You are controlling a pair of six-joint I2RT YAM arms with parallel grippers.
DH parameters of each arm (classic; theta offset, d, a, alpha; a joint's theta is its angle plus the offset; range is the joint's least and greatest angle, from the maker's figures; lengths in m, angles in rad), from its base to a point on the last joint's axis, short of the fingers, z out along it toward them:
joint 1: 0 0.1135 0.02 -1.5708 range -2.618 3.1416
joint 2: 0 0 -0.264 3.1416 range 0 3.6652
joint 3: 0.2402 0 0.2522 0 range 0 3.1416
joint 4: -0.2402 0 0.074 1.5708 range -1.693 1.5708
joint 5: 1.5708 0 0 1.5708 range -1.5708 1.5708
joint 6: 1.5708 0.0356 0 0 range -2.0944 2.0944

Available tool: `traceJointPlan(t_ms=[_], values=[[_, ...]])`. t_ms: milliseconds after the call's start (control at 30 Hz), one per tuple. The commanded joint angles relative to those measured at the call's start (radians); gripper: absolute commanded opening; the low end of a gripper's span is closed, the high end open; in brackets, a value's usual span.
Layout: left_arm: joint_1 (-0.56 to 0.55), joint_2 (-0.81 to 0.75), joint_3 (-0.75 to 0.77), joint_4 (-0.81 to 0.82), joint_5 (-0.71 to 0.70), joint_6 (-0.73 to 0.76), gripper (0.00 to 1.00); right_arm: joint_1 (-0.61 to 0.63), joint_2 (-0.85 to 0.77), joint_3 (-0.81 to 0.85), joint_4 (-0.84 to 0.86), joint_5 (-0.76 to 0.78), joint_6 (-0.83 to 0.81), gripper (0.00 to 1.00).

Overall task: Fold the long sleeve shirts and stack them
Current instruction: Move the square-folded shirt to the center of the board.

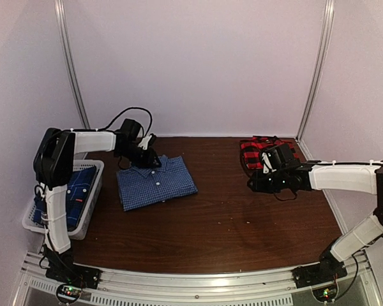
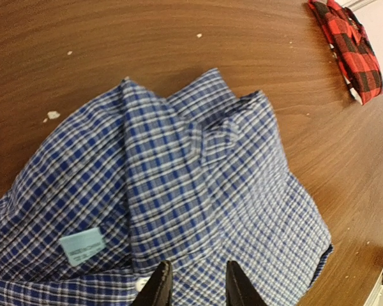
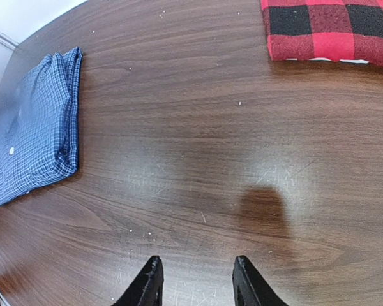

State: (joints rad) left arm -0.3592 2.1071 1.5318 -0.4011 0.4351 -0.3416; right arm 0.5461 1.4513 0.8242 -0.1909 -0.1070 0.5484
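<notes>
1. Closest in, the metal rail at the table's near edge carries both arm bases, with the left arm rising on one side and the right arm on the other
2. Far left, a white basket stands just beside the left arm, and the darker blue plaid shirt lies loosely bunched inside it
3. From above the basket the left arm reaches right, over the table, and the left gripper sits at the collar end of the blue-and-white gingham shirt
4. Its wrist view shows the black fingers a little apart over the collar, near a pale blue label; checked cloth fills the gap, and I cannot tell whether they nip it or merely hang over it
5. That gingham shirt lies folded into a flat rectangle on the table, left of centre (a white button shows on its front)
6. Bare brown wood separates it from the right side
7. Right of centre, the right gripper hangs over bare wood, fingers released and parted, nothing between them, its shadow on the table ahead
8. At the back right corner the red-and-black plaid shirt lies folded, just behind the right wrist, which partly hides it, and well apart from the gingham one
</notes>
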Motion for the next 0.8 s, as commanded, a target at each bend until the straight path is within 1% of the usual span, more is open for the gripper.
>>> traceJointPlan(t_ms=[0,100,233,400,500,600,700,767], values=[[-0.079,-0.030,0.076,-0.011,0.011,-0.045,0.30,-0.026,-0.058,-0.017,-0.013,0.026,-0.016,0.39],[-0.147,-0.022,0.102,0.005,-0.025,-0.093,0.31,-0.040,-0.071,-0.014,-0.014,0.040,-0.021,0.39],[-0.224,0.027,0.119,0.055,-0.051,-0.168,0.30,-0.051,-0.072,0.020,-0.027,0.051,-0.019,0.40],[-0.297,0.104,0.156,0.085,-0.123,-0.257,0.30,-0.051,-0.091,0.056,-0.037,0.067,-0.013,0.44],[-0.322,0.158,0.184,0.090,-0.135,-0.295,0.29,-0.051,-0.097,0.074,-0.049,0.088,-0.014,0.48],[-0.340,0.201,0.200,0.093,-0.116,-0.322,0.29,-0.053,-0.102,0.099,-0.061,0.101,-0.016,0.52],[-0.355,0.220,0.197,0.093,-0.112,-0.331,0.29,-0.052,-0.119,0.115,-0.059,0.102,-0.015,0.56],[-0.360,0.216,0.179,0.094,-0.109,-0.338,0.28,-0.052,-0.123,0.125,-0.060,0.132,-0.018,0.59]])
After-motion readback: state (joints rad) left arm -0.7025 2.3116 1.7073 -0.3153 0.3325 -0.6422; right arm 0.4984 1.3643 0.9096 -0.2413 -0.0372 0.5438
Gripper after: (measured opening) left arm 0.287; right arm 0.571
